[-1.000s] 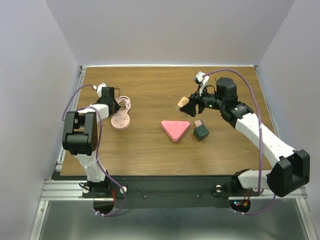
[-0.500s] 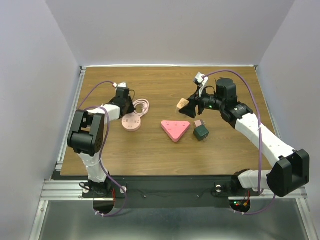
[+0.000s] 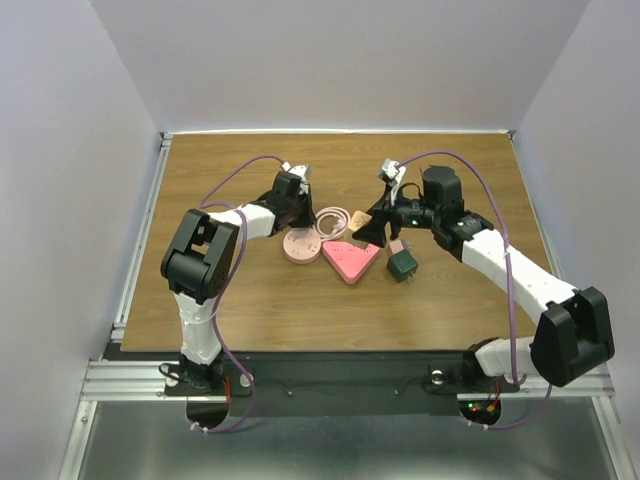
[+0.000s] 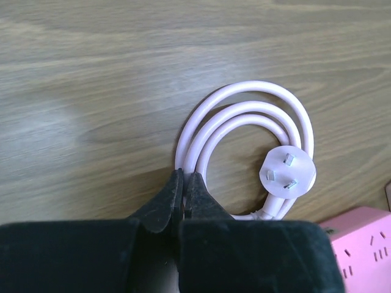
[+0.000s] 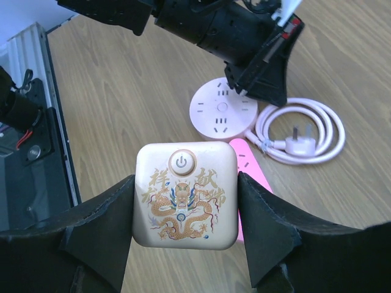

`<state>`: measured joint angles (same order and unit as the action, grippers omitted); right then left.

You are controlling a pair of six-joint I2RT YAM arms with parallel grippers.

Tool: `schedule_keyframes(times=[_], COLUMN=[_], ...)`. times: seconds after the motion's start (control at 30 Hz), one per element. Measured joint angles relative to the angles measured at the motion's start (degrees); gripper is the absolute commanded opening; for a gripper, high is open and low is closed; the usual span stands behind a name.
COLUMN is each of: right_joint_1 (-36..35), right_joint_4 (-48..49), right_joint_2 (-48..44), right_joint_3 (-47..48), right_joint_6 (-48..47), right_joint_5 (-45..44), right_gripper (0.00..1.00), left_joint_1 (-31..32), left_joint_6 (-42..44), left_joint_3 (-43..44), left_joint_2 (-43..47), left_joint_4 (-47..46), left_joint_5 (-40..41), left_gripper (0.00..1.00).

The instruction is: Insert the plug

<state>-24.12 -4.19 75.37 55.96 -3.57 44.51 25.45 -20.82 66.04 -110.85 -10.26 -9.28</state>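
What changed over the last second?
Left gripper, now shut, dragged the round pink socket and its coiled cable right, beside the pink triangular strip. Right gripper, holding the cream adapter, shifted slightly left. Strip and green adapter stayed put.

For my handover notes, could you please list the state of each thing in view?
Left pincer: shut, tips at the cord.
Right pincer: shut on cream adapter.
Cord: coiled, plug free, prongs up.
Round socket: empty.
Triangular socket: empty.
Green adapter: lying loose, unplugged.
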Motion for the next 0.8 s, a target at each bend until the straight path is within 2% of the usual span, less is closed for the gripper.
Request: schedule_keyframes(times=[0.1, 0.13, 0.17, 0.2, 0.33, 0.57, 0.8], right_joint_1=[-1.6, -2.0, -2.6, -3.1, -4.9, -9.5, -10.6], right_joint_4=[1.4, 1.7, 2.1, 2.3, 3.7, 5.8, 6.4], right_joint_2=[1.6, 2.1, 3.0, 3.7, 7.3, 14.7, 20.7], right_joint_3=[0.0, 0.0, 0.2, 0.3, 1.0, 3.9, 7.0], right_joint_6=[0.0, -0.1, -0.1, -0.1, -0.2, -1.4, -3.5], right_joint_5=[-0.1, -0.1, -0.2, -0.2, -0.7, -1.5, -2.3], right_gripper=[0.00, 0.00, 0.00, 0.00, 0.00, 0.01, 0.00], left_joint_1=[0.4, 0.5, 0.4, 0.4, 0.0, -3.3, -6.8], left_joint_6=[1.1, 1.5, 1.7, 2.0, 3.2, 3.7, 2.6], left_joint_3=[0.3, 0.5, 0.7, 0.9, 1.6, 1.6, -1.2], left_joint_2=[0.0, 0.0, 0.0, 0.0, 0.0, 1.8, 8.7], left_joint_4=[0.3, 0.5, 0.8, 1.0, 1.2, 1.8, 2.3], left_joint_5=[-0.7, -0.7, -0.7, -0.7, -0.7, -0.7, 1.2], left_gripper=[0.18, 0.33, 0.40, 0.55, 0.70, 0.72, 0.72])
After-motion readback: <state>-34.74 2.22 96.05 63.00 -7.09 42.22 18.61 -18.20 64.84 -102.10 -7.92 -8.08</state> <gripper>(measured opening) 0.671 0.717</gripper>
